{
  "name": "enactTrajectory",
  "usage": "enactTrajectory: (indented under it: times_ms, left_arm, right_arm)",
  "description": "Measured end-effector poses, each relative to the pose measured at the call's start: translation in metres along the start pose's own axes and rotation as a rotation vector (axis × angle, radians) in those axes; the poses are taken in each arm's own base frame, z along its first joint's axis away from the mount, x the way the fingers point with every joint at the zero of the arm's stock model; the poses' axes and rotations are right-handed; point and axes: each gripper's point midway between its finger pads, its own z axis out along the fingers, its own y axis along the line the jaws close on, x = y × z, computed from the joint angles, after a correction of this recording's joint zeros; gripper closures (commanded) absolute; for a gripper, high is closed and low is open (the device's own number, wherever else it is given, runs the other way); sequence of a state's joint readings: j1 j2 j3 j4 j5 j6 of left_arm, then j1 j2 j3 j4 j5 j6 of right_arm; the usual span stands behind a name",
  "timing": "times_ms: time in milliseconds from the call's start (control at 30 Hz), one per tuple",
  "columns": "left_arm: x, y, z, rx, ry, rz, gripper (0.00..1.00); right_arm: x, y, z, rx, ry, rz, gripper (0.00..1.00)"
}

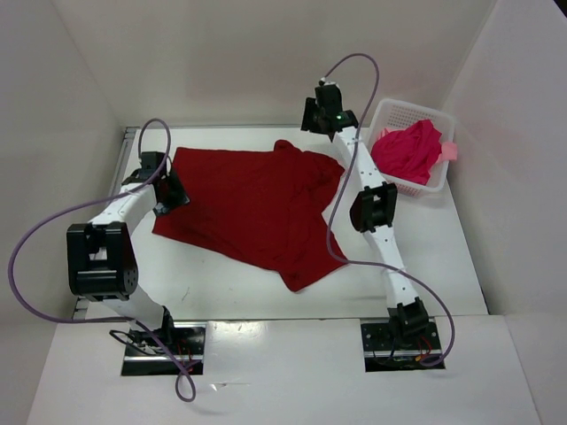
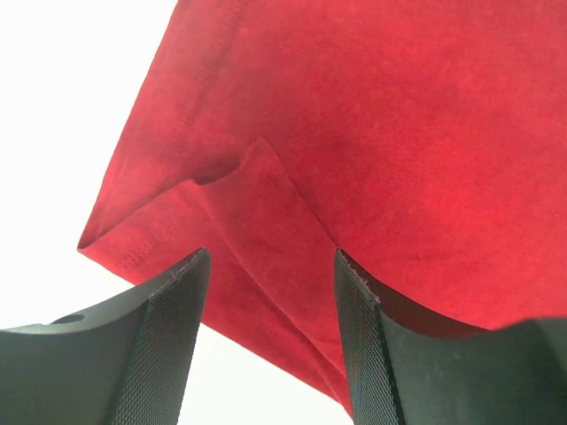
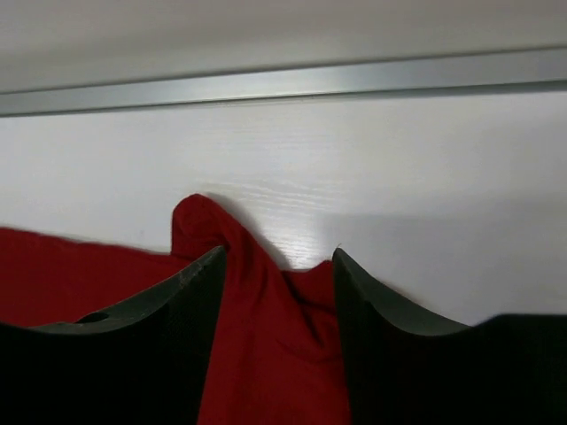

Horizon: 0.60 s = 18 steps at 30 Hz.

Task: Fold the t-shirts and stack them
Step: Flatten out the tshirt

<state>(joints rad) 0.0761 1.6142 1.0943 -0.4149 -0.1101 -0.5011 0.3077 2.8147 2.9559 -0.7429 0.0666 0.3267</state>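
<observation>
The dark red t-shirt (image 1: 248, 208) lies spread and a little rumpled across the middle of the table. My left gripper (image 1: 172, 191) is at its left edge. In the left wrist view the gripper (image 2: 270, 266) is open, with a hemmed corner of the dark red shirt (image 2: 292, 212) between and beyond the fingers (image 2: 168, 336). My right gripper (image 1: 332, 135) is at the shirt's far right edge. In the right wrist view it (image 3: 277, 257) is part open in the air, with a bunched ridge of the dark red cloth (image 3: 266, 328) beyond the fingers. The crimson-pink shirt (image 1: 407, 150) and a bit of the salmon pink shirt (image 1: 449, 150) lie in the basket.
The white perforated basket (image 1: 425, 113) stands at the far right of the table. White walls close in the left, back and right sides. A metal rail (image 3: 283, 80) runs along the table's far edge. Purple cables loop from both arms.
</observation>
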Motion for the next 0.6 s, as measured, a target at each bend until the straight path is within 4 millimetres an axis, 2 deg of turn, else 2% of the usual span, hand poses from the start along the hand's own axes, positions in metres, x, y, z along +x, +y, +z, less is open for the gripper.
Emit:
enactTrajectory:
  times_ms: [67,100,200,367,433,500,600]
  left_arm:
    - [-0.001,0.0,0.001,-0.008,-0.01,0.002,0.34]
    - [-0.004,0.0,0.001,-0.011,-0.02,0.004,0.34]
    - [-0.012,-0.002,0.003,-0.028,-0.054,0.014,0.39]
    - [-0.016,-0.003,0.018,-0.073,-0.071,0.049,0.39]
    - [-0.011,0.001,0.028,-0.098,-0.051,0.064,0.4]
    - [-0.005,0.005,0.039,-0.122,-0.03,0.073,0.43]
    - [0.005,0.011,0.05,-0.148,0.004,0.085,0.48]
  right_arm:
    - [-0.018,0.002,-0.021,-0.005,-0.014,-0.005,0.48]
    - [-0.027,0.005,-0.036,-0.009,-0.012,-0.009,0.54]
    - [-0.053,0.015,-0.095,-0.037,-0.023,-0.025,0.65]
    - [-0.077,0.02,-0.233,-0.091,-0.128,-0.034,0.67]
    - [-0.089,0.024,-0.279,-0.128,-0.202,-0.028,0.67]
    - [-0.092,0.025,-0.314,-0.159,-0.252,-0.019,0.67]
    - [-0.073,0.022,-0.342,-0.192,-0.252,-0.001,0.67]
